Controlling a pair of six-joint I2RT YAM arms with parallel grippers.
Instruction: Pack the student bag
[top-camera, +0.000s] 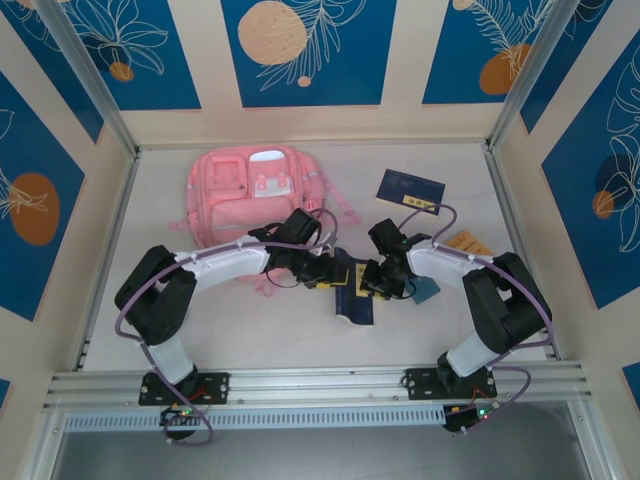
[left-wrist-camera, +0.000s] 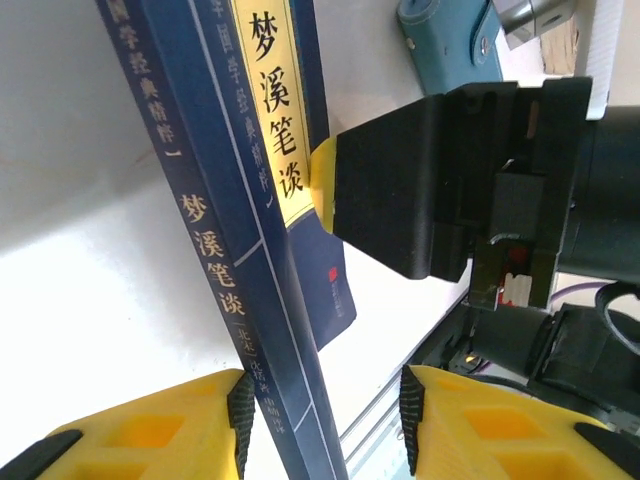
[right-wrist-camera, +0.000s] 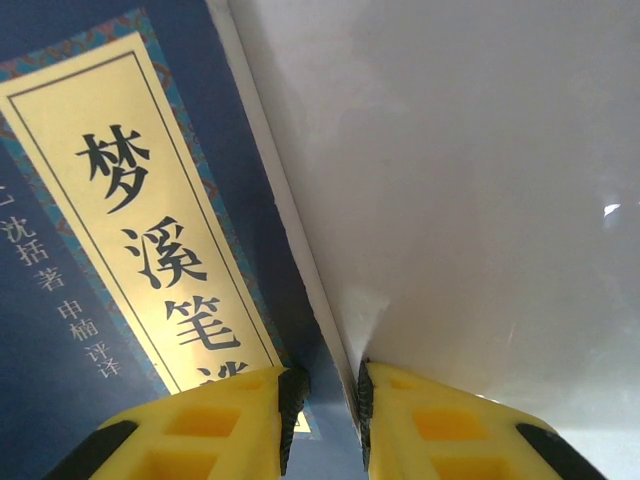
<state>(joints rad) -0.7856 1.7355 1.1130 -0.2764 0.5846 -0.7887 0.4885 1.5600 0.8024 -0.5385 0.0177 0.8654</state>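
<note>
Pink backpack (top-camera: 250, 195) lies flat on the worktop (top-camera: 430, 335). Just in front of it, the right gripper (right-wrist-camera: 325, 395) pinches a blue book (top-camera: 351, 304) by its edge. The left gripper (left-wrist-camera: 325, 400) straddles the spine, unclenched. Step: securing the book. Next, probably: close left, lift toward backpack.

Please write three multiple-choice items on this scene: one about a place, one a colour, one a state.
1. Where does the student bag lie? A on the near rail; B on the table, far side, left of centre; C hanging on the back wall.
2. The small case is: A red; B white; C teal.
3. The right gripper is: A shut on the blue book; B wide open; C shut on a pen.
Key: B, it lies flat there; C, its cover looks teal; A, its pads pinch the book's edge.
</note>
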